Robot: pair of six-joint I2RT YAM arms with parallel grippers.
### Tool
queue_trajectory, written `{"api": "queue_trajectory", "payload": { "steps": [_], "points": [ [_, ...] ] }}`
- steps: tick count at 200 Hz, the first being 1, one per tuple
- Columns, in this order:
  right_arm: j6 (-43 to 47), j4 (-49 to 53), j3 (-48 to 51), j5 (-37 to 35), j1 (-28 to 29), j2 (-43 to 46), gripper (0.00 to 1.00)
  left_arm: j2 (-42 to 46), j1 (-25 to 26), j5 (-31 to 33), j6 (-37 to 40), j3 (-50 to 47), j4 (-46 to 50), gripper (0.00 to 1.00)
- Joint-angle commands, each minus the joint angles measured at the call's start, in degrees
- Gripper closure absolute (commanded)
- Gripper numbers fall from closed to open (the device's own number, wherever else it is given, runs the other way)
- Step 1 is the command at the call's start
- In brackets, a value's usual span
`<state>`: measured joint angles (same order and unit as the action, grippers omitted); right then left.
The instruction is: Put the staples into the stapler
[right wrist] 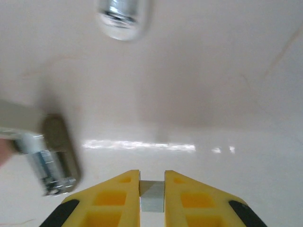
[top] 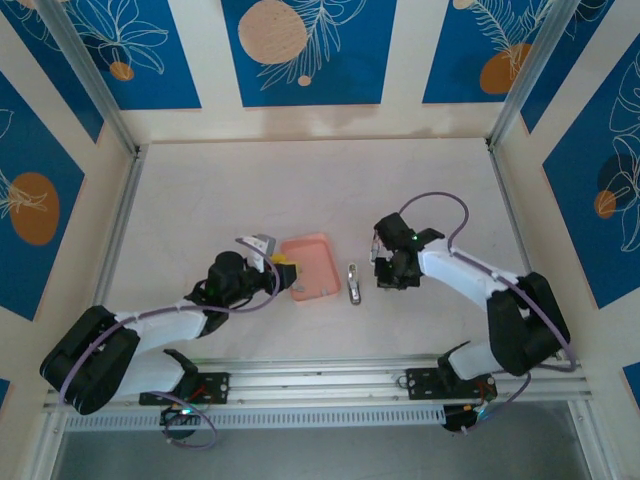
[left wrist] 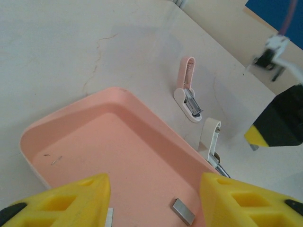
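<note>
Two grippers hang low over a pale table point(top: 300, 180), one on each side of a pink tray point(top: 305, 243). In the overhead view the left gripper point(top: 278, 262) sits at the tray's left edge. From its own wrist camera its yellow fingers point(left wrist: 71, 201) stand well apart with nothing between them, above the tray floor. A short grey strip of spare staples point(left wrist: 182, 211) lies there near the bottom of the frame, and a second grey sliver point(left wrist: 109, 220) shows at the bottom edge beside the left finger. The stapler point(top: 353, 284) lies on the table just right of the tray, between the tray and the right gripper point(top: 384, 268). Seen from the left wrist it is swung open, its whitish lid upright and its metal inner part bare on a dark base. The right gripper's jaws are clamped on a small grey strip of staples point(right wrist: 152, 197), pinched at the fingertips above the table, with the stapler a blur at the left of that frame.
</note>
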<state>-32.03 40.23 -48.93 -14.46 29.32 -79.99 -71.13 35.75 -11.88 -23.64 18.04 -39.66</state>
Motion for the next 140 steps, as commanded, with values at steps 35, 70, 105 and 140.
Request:
{"api": "queue_trajectory", "payload": {
  "steps": [35, 70, 105, 140],
  "points": [
    [-2.53, -10.68, 3.07, -5.25, 10.61, 4.28, 0.84, 0.67, -0.22, 0.72, -0.26, -1.08, -2.7, 0.47],
    [-3.48, -10.41, 2.72, -5.89, 13.49, 1.89, 0.84, 1.19, -0.19, 0.83, 0.2, -1.34, -2.19, 0.47],
    [-2.62, -10.45, 1.87, -6.52, 15.95, -0.64, 0.84, 1.61, -0.22, 1.16, 0.08, -1.65, -2.18, 0.47],
    [-2.73, -10.34, 0.39, -7.54, 16.73, -3.98, 0.84, 1.65, -0.23, 1.11, 0.09, -1.64, -2.0, 0.47]
  ]
}}
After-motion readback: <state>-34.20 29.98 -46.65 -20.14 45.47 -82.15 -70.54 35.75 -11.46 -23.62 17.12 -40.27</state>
